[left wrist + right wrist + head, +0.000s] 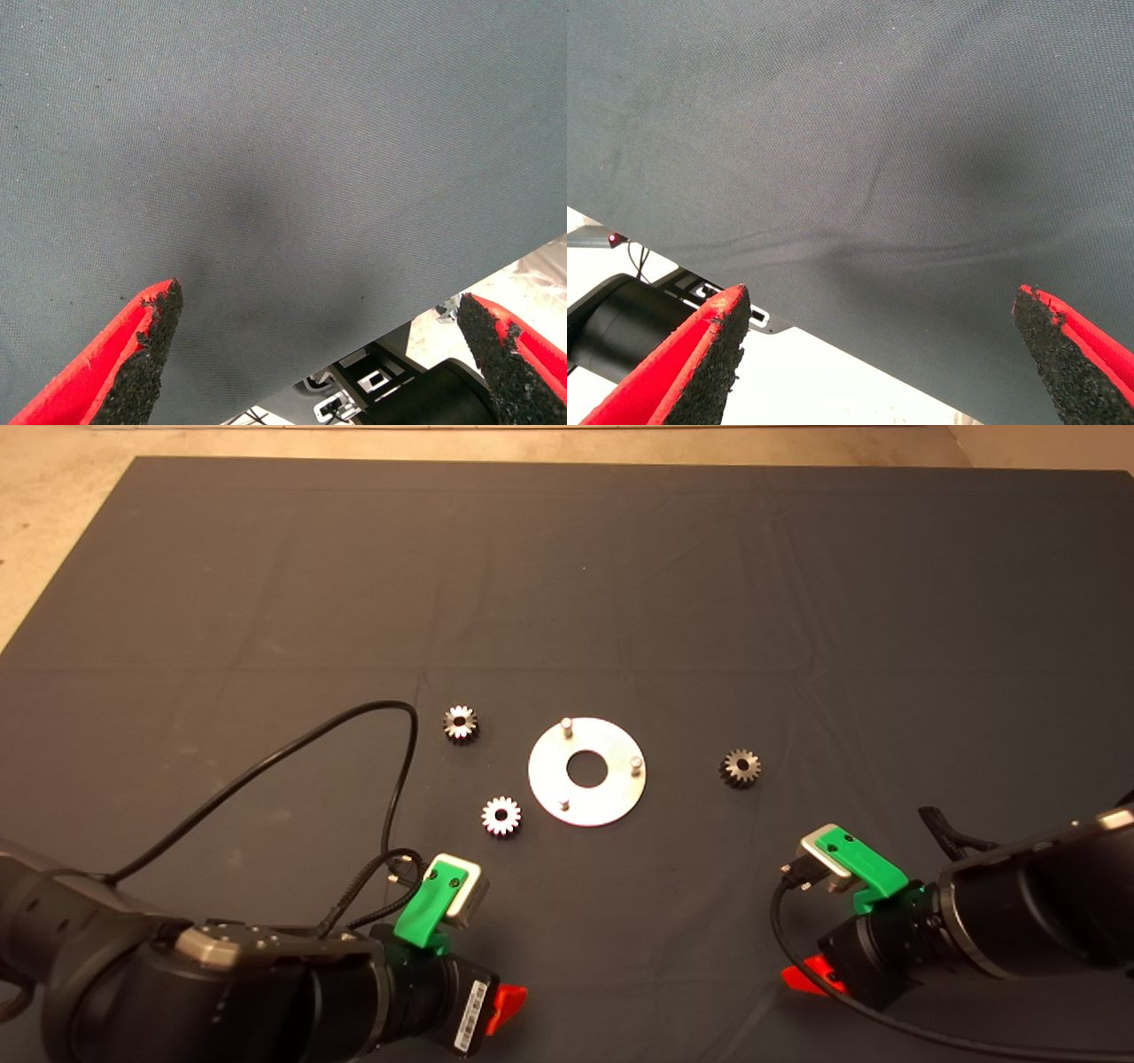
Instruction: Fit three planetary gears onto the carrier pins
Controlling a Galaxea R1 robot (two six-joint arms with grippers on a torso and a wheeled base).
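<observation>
A shiny round metal disc [611, 797] with a central hole lies flat at the mat's middle. Three carrier pins stand on it: one at the back [567, 726], one at the right [635, 763], one at the front [563, 805]. All pins are bare. Three small planetary gears lie on the mat: one left of the disc [460, 724], one at its front left [501, 816], one to its right [741, 767]. My left gripper [319, 314] is open and empty at the lower left. My right gripper [877, 314] is open and empty at the lower right.
The dark mat [567, 584] covers the table, with light floor beyond its far edge. A black cable [292, 753] loops from the left arm over the mat, close to the left gear. Both wrist views show only bare mat and the robot's base past the edge.
</observation>
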